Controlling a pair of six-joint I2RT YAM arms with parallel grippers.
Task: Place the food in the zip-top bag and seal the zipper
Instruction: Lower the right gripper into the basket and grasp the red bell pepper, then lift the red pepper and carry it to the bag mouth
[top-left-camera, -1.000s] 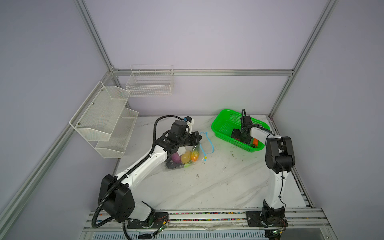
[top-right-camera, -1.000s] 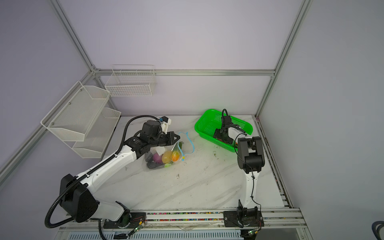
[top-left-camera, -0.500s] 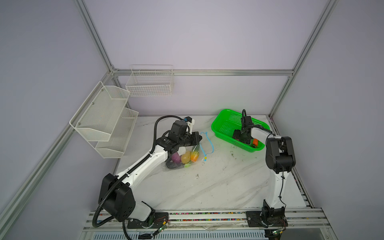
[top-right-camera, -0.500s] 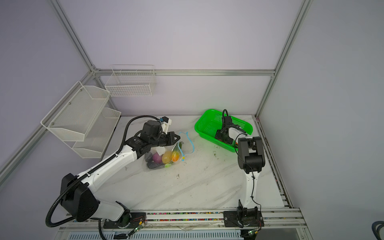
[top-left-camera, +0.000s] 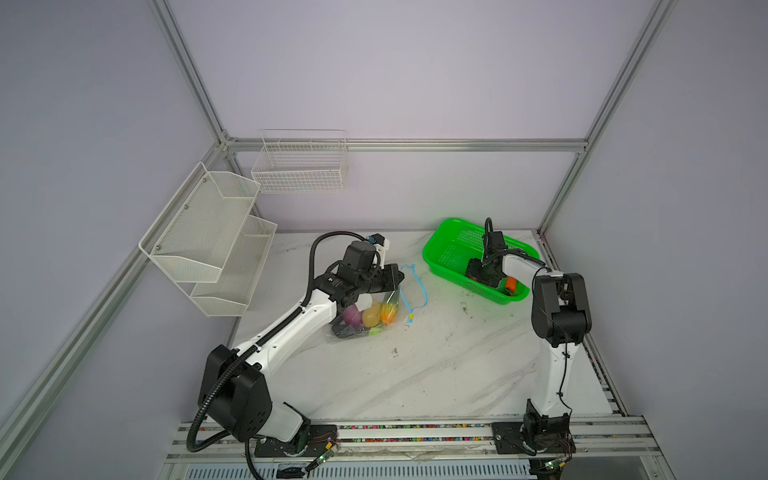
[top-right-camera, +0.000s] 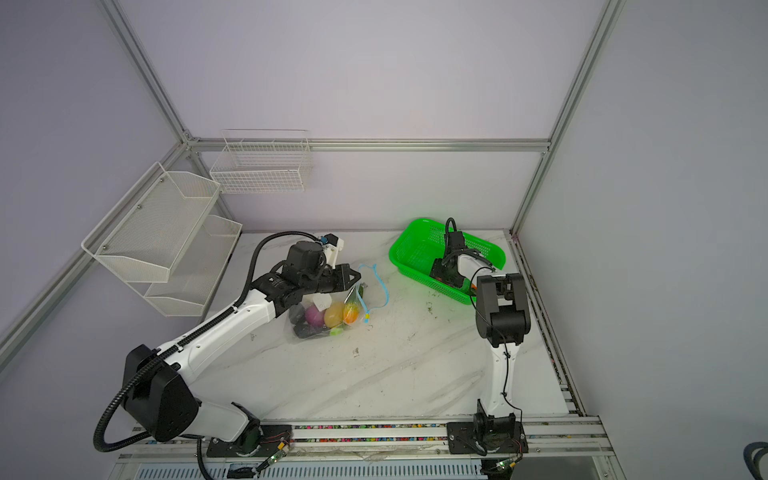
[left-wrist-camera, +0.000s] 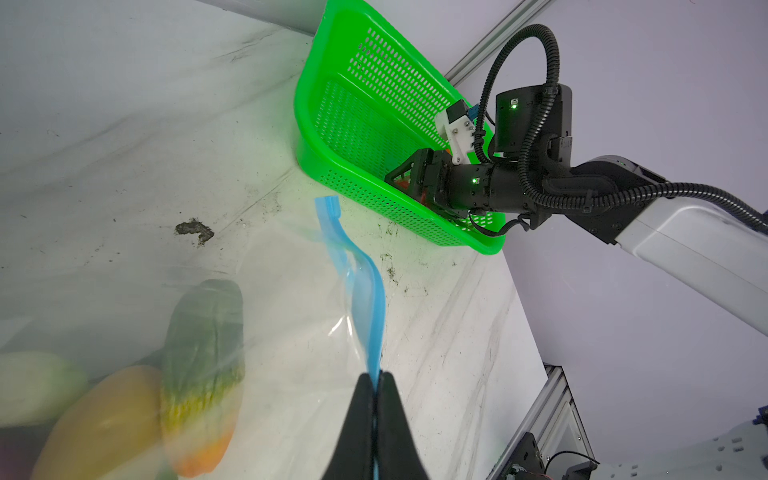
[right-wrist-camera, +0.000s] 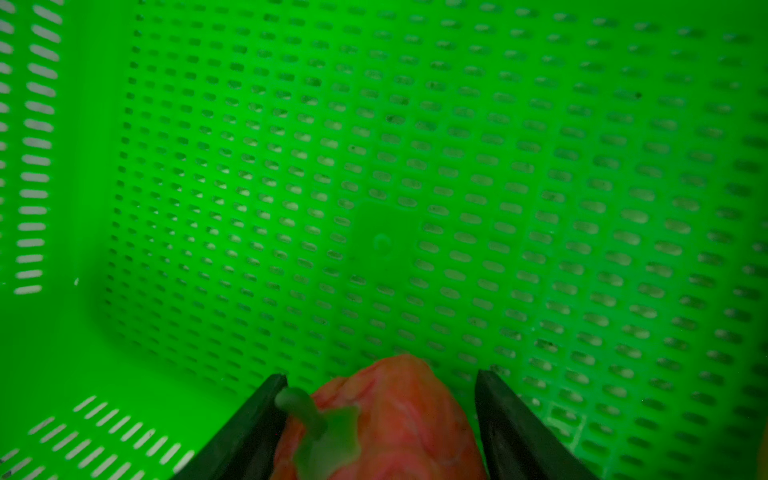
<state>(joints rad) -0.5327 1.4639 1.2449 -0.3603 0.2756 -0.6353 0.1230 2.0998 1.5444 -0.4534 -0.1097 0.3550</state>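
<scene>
The clear zip-top bag (top-left-camera: 365, 322) (top-right-camera: 320, 322) lies mid-table with purple (top-left-camera: 352, 316), yellow (top-left-camera: 371, 314) and orange-green (left-wrist-camera: 203, 353) food inside. Its blue zipper (top-left-camera: 419, 286) (left-wrist-camera: 361, 286) curves away from the bag mouth, the yellow slider (top-left-camera: 410, 318) at the near end. My left gripper (top-left-camera: 399, 279) (left-wrist-camera: 377, 380) is shut on the zipper strip. My right gripper (top-left-camera: 476, 272) (right-wrist-camera: 380, 374) is down in the green basket, open, with a red pepper-like food piece (right-wrist-camera: 399, 415) between its fingers; one finger touches the green stem, the other stands apart.
The green perforated basket (top-left-camera: 453, 245) (left-wrist-camera: 357, 104) stands at the back right and also holds an orange piece (top-left-camera: 510, 284). White mesh shelves (top-left-camera: 208, 232) hang on the left wall. A wire basket (top-left-camera: 301, 166) hangs on the back wall.
The right gripper's jaws have drawn closer together inside the basket. The left arm and the bag have not visibly moved.
</scene>
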